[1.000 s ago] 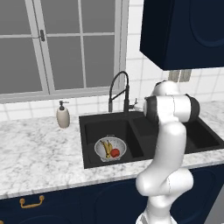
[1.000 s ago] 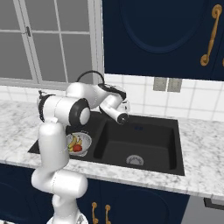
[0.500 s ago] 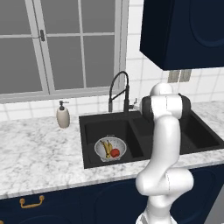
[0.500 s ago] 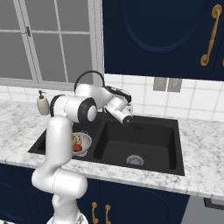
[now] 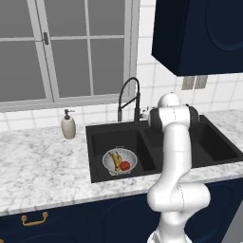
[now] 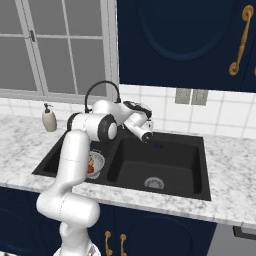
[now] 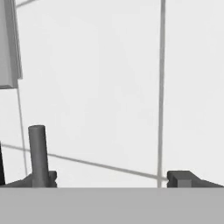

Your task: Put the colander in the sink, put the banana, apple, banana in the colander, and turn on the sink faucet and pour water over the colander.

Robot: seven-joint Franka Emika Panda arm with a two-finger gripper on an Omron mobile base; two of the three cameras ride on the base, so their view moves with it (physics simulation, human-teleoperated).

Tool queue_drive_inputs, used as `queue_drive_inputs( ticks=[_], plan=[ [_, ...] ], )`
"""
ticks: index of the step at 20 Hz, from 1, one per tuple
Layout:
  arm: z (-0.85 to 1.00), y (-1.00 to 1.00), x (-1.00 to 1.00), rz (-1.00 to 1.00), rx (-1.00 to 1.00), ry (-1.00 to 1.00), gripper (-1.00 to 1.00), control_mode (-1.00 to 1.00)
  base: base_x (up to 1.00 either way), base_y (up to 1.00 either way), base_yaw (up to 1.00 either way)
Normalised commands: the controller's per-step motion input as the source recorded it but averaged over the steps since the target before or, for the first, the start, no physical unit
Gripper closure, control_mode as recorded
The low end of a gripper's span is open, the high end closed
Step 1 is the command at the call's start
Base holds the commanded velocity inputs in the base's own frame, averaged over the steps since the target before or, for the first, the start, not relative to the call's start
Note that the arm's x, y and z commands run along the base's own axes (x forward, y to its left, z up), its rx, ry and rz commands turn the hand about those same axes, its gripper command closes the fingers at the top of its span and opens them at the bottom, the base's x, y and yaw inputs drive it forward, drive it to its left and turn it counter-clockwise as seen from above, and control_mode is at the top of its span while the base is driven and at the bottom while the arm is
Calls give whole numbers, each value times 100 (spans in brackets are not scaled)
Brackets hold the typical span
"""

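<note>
Fingers [image 7: 179, 178] spread wide, gripping nothing, faced white wall tiles [image 7: 100, 87]; grey upright lever [image 7: 38, 154] beside left fingertip, its base cut off.

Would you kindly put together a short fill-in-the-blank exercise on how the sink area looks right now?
1. The colander sits in the ____ basin of the sink, seen from the robot.
2. Beside the bananas in the colander lies a red ____.
3. The soap bottle stands on the counter to the ____ of the sink.
4. The gripper's jaws are ____.

Missing words: left; apple; left; open
</note>
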Motion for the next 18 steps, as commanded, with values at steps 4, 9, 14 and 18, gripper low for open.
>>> queue_drive_inputs(
  ticks=[4, 9, 14, 18],
  plan=[
    [-19, 7, 46, -4, 0, 0, -100, -100, 0, 0, 0],
    [-17, 7, 38, -4, 0, 0, -100, -100, 0, 0, 0],
    [-13, 17, 29, -1, 0, 0, -100, -100, 0, 0, 0],
    [-10, 20, 13, 0, 0, -3, -100, -100, 0, 0, 0]
  ],
)
